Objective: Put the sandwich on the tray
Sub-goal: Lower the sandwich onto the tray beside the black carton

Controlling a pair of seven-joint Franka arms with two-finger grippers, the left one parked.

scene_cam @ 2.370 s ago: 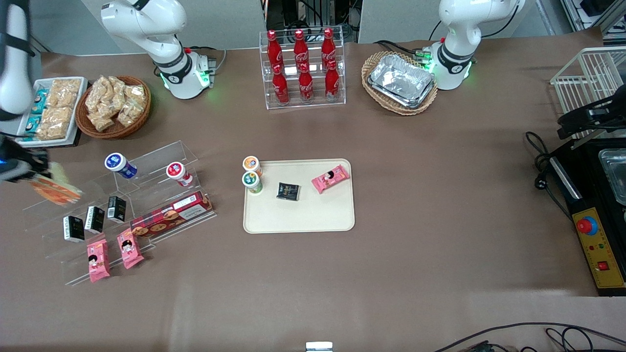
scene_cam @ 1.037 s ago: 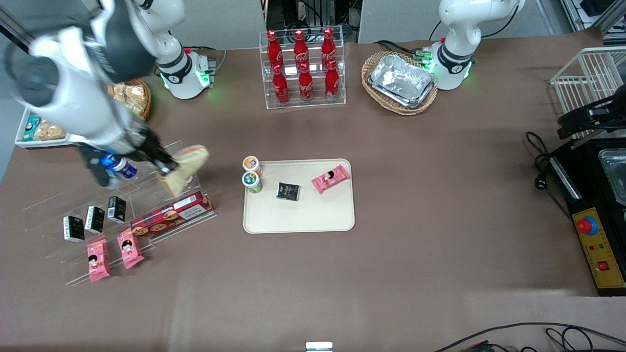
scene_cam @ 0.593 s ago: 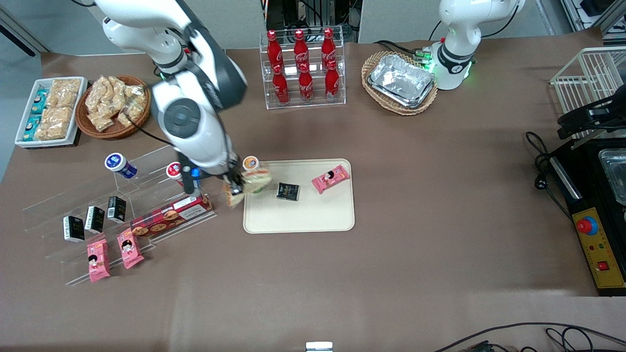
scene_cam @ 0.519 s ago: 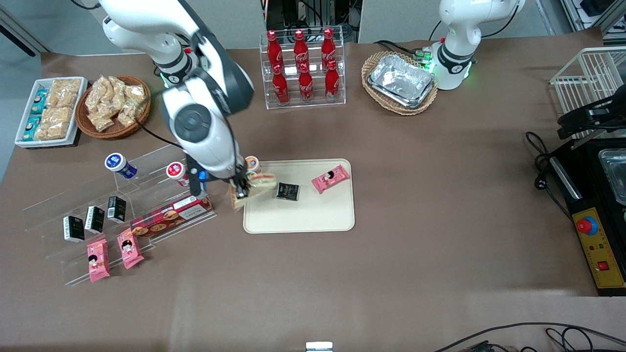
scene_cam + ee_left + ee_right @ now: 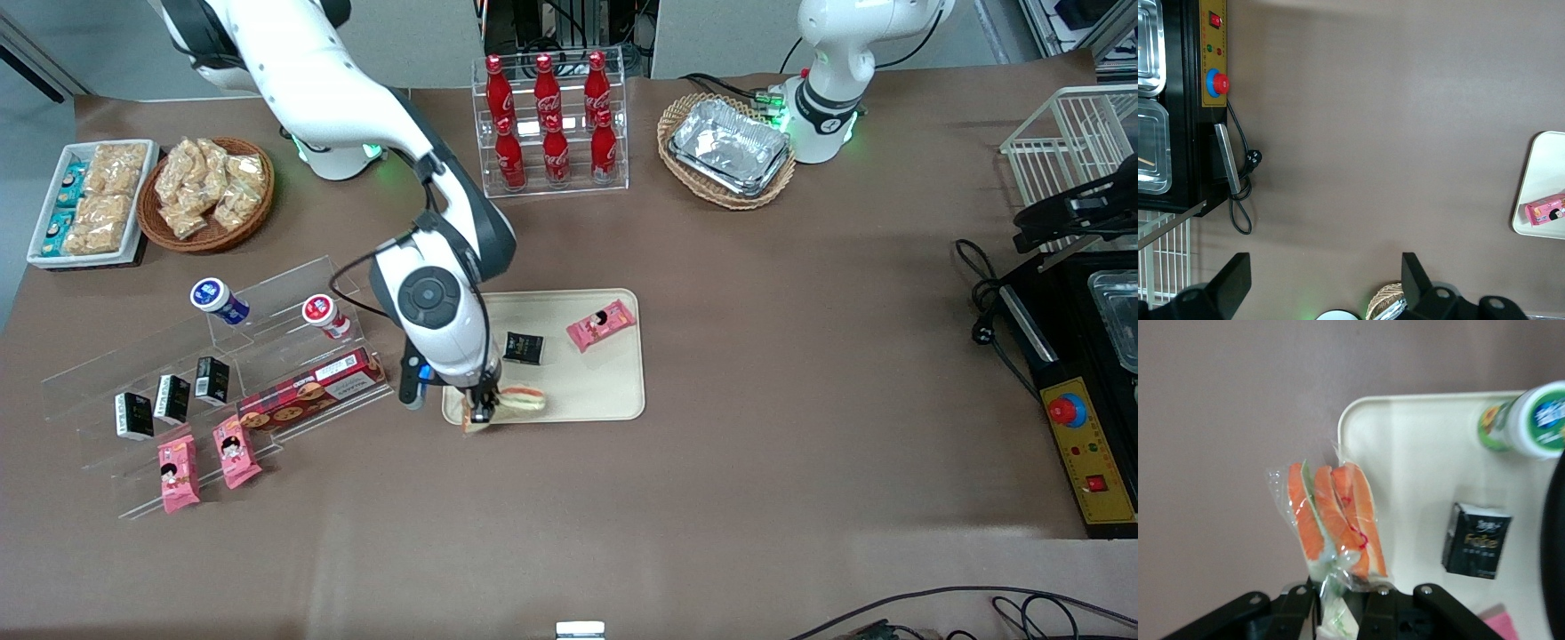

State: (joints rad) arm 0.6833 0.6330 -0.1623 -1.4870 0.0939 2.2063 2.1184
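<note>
Sandwich (image 5: pixel 1335 520) hangs pinched by its clear wrap's tail in my jaws (image 5: pixel 483 411), which are closed on it, over the tray (image 5: pixel 605 391) at its seven o'clock corner, part still overhanging the counter (image 5: pixel 756 356). Holding the film spares the soft bread. I judge a short shift inward is needed. Tray is smooth cream, low-rimmed, rounded; a black packet (image 5: pixel 1477 540) lies near.

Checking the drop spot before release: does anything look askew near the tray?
Yes: the sandwich, pinched by its wrap in the gripper, hangs across the tray rim, partly over bare table, not squarely over the tray.
</note>
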